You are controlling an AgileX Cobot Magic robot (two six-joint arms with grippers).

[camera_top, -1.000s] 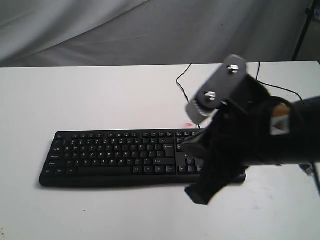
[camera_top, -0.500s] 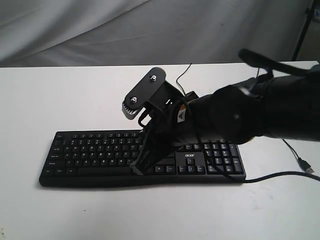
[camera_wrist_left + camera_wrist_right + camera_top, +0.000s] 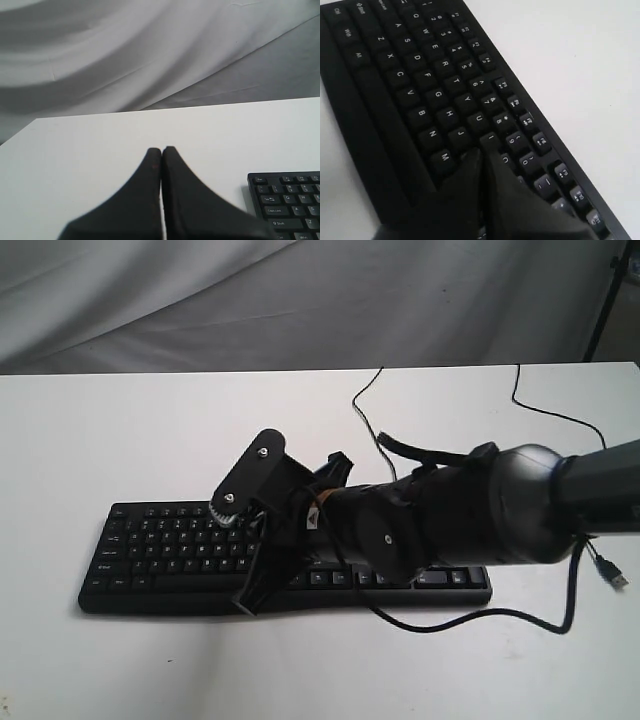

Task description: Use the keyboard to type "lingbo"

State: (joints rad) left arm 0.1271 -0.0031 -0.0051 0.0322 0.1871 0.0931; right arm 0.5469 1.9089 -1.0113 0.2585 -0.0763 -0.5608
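Note:
The black keyboard (image 3: 160, 550) lies along the middle of the white table (image 3: 120, 430); its right half is hidden under my right arm. My right gripper (image 3: 248, 600) is shut, with nothing held, and slants down over the letter keys. In the right wrist view the keyboard (image 3: 420, 75) runs slantwise across the frame and the right gripper (image 3: 481, 153) has its tips just by the I, K and M keys; whether it touches a key I cannot tell. In the left wrist view my left gripper (image 3: 161, 150) is shut over bare table, left of the keyboard (image 3: 287, 200) corner.
The keyboard's thin black cable (image 3: 365, 405) runs toward the table's back edge. Another cable with a USB plug (image 3: 610, 575) lies at the right, and a cable loop (image 3: 480, 622) hangs from my right arm. Grey cloth (image 3: 300, 300) hangs behind the table.
My right arm has swung left across the keyboard, from over the number pad to the letter keys, and dropped lower. The keyboard has not moved.

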